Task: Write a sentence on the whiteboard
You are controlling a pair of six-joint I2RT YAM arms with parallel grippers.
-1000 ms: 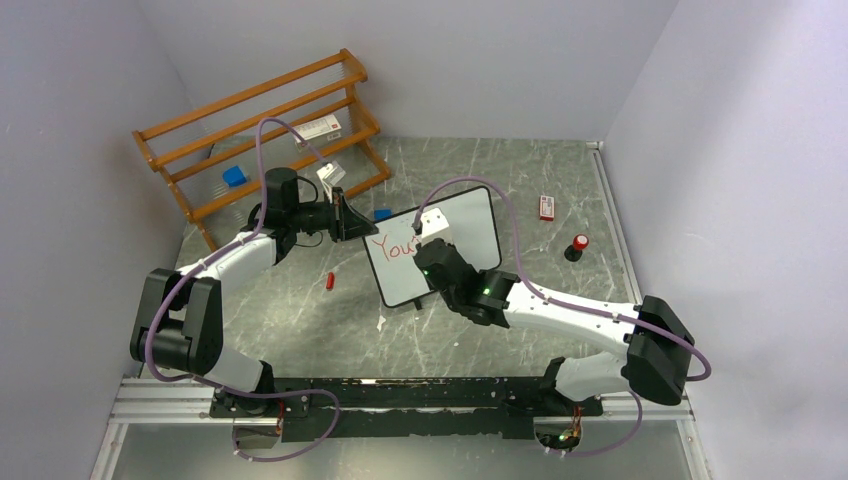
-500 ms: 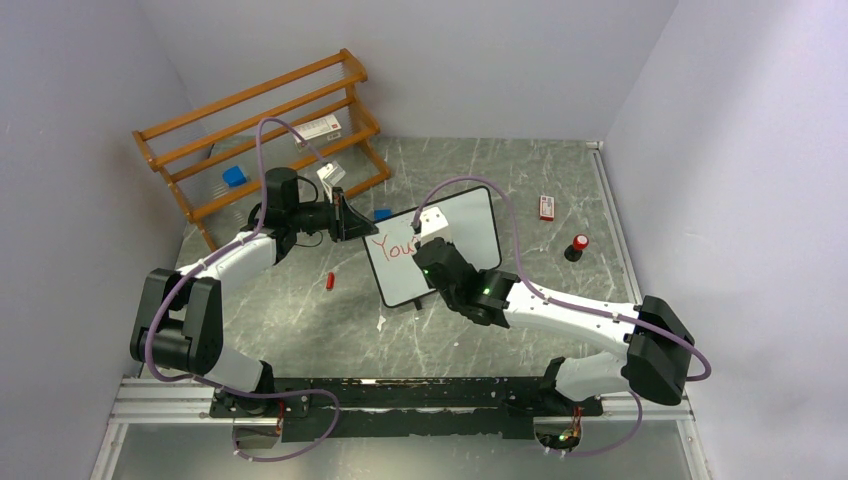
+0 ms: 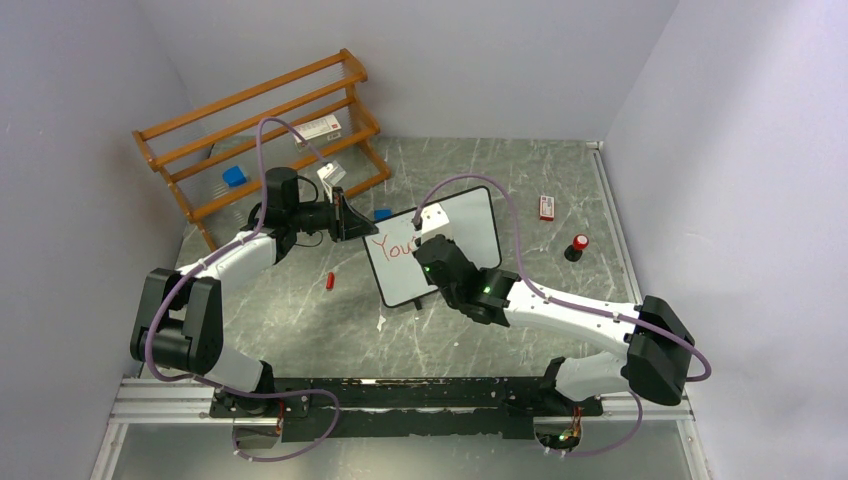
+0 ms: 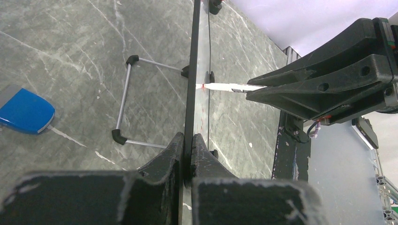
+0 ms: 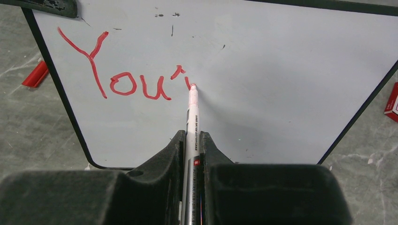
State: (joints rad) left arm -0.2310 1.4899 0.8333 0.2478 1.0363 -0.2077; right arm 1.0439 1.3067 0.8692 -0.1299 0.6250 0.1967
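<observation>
Firstly, whiteboard point(image 5: 281, 70): we saw it propped up on the worktop point(image 3: 300, 320), between the two arms.
Left gripper point(image 4: 187, 140): we found it clamped shut on the whiteboard's left edge.
Right gripper point(image 5: 191, 140): we found it closed around a marker point(image 5: 192, 110), whose red tip touched the whiteboard.
Sentence point(image 5: 124, 77): we read only "You'" in red, plus a short stroke at the tip.

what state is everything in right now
left gripper: shut on whiteboard edge
right gripper: shut on marker
whiteboard: standing propped, writing face toward the right arm
sentence: unfinished, reads "You'" plus a started stroke
marker: uncapped, tip touching whiteboard
red cap: off, lying on table
</observation>
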